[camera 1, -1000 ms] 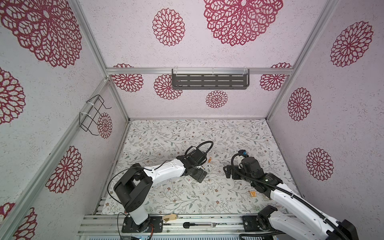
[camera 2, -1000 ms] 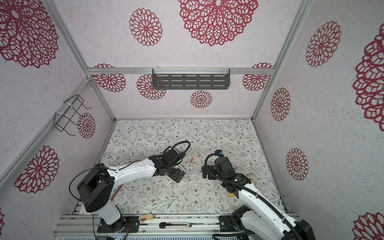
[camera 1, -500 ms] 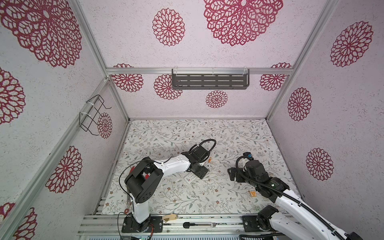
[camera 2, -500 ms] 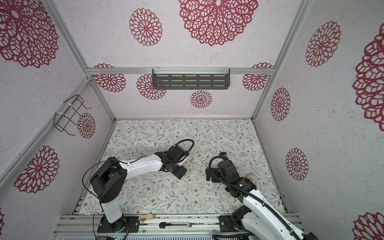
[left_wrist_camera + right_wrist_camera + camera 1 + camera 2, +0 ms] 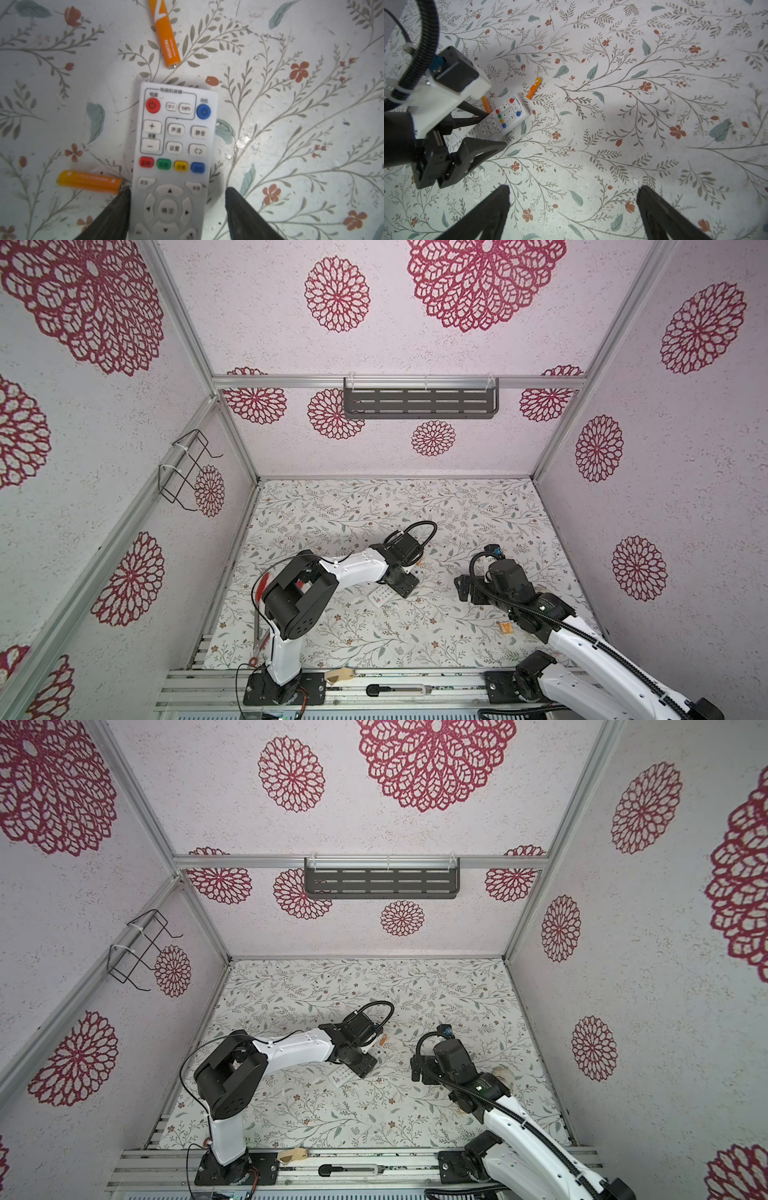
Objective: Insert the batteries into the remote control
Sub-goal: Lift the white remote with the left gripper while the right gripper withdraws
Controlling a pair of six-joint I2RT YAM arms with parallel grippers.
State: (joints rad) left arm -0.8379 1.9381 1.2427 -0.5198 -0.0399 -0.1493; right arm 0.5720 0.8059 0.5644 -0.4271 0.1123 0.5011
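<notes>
Left claw [image 5: 177,191] straddles the lower half of the remote control [image 5: 174,145] with its two dark fingers apart. One fingertip [image 5: 124,197] sits against the remote's long edge and the opposite one stands just off the opposite edge, so nothing is clamped. Right claw [image 5: 573,207] hangs spread wide over bare desk [image 5: 654,104], well apart from the remote and holding nothing. In both top views the left arm [image 5: 353,570] rises from its base at the front rail, elbow folded, forearm stretched toward the middle of the desk and wrist tipped down. The right arm [image 5: 582,639] slants in from the front right corner, its wrist also pointing down. A dark slotted shelf [image 5: 419,404] hangs on the back wall and a black wire basket [image 5: 183,472] on the left wall. The remote lies flat on the desk, buttons up, so its back and battery compartment are hidden. Both orange cells lie on the desk outside it: the first battery [image 5: 166,35] slanted just beyond the remote's top end, the second battery [image 5: 89,182] beside its long edge, one end at the fingertip. A small orange-yellow tag [image 5: 506,627] lies near the right arm.
</notes>
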